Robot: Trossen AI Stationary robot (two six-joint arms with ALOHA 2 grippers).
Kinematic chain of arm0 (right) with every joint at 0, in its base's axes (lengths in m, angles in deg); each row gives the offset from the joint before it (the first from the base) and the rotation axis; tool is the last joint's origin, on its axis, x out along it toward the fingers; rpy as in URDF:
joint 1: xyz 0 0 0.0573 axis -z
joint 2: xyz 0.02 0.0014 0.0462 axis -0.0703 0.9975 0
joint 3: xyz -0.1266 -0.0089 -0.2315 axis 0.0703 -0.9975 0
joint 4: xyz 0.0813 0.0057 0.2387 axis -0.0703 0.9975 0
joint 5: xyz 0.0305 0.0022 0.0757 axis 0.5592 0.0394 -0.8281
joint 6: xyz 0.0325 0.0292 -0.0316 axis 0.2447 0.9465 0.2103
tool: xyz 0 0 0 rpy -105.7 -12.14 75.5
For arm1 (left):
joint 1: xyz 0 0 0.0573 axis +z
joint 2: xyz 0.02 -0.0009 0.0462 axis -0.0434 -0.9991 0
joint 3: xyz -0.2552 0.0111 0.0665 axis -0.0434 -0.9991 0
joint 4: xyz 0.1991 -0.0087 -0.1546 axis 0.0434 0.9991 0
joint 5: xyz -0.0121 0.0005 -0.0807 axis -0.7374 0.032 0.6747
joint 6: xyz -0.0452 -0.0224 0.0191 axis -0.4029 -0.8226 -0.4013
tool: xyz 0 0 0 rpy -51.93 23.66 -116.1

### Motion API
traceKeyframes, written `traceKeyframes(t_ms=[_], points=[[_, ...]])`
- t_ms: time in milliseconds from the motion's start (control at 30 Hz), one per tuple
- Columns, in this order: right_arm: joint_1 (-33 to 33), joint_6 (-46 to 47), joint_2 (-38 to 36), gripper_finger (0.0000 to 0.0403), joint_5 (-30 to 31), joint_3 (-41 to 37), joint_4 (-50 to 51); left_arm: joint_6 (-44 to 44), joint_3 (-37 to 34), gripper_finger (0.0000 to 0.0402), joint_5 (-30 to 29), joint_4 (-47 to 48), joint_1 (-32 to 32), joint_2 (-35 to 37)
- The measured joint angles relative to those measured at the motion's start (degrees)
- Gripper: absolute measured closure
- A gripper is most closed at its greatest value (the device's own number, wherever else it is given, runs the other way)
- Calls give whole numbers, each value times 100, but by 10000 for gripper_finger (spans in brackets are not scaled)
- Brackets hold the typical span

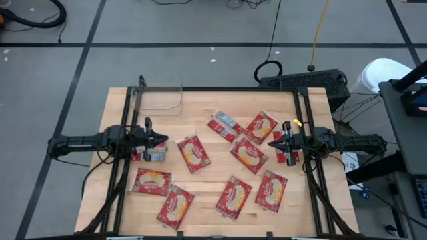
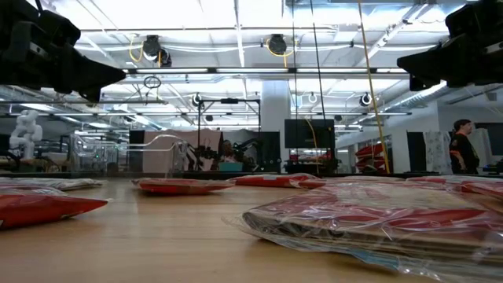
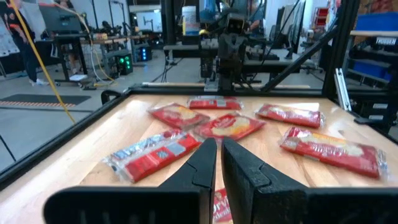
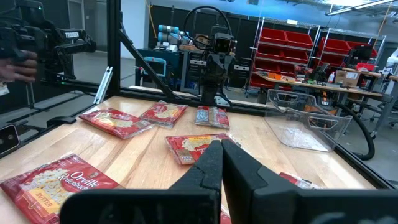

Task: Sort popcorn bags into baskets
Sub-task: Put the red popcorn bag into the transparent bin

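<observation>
Several red popcorn bags lie flat and scattered on the wooden table, among them one at the middle (image 1: 194,153), one farther right (image 1: 249,155) and one near the front edge (image 1: 233,197). One bag shows a grey-blue side (image 1: 225,123) (image 3: 158,155). The clear basket (image 1: 160,100) (image 4: 298,127) stands on the far left corner. My left gripper (image 1: 165,140) (image 3: 219,152) hovers level at the left side, shut and holding nothing, above a bag (image 1: 153,155). My right gripper (image 1: 270,143) (image 4: 221,152) hovers level at the right side, shut and holding nothing.
Black frame rails (image 1: 119,173) run along the table's left and right sides. A black case (image 1: 303,81) sits just past the far edge. Bare wood (image 1: 213,167) shows between the bags. A person (image 2: 462,145) stands in the room far behind.
</observation>
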Motion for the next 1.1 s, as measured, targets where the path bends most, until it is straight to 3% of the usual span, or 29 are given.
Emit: traceKeyframes(t_ms=[200, 433, 567, 767, 1100], points=[[0, 0, -1, 403, -2, -2, 0, -65, 0, 369, 0, -253, 0, 2], [-2, 0, 1, 403, -1, 1, 0, -784, 0, 369, 2, -712, -4, 0], [0, 163, -1, 403, 1, -2, -2, -1191, 273, 369, 27, -518, -7, -76], [-1, 504, 1, 403, 164, -1, -14, -1221, 1317, 369, 35, 153, -7, -544], [1, 1231, 0, 403, 337, -2, -37, -1080, 3787, 369, 35, 1917, -7, -1778]])
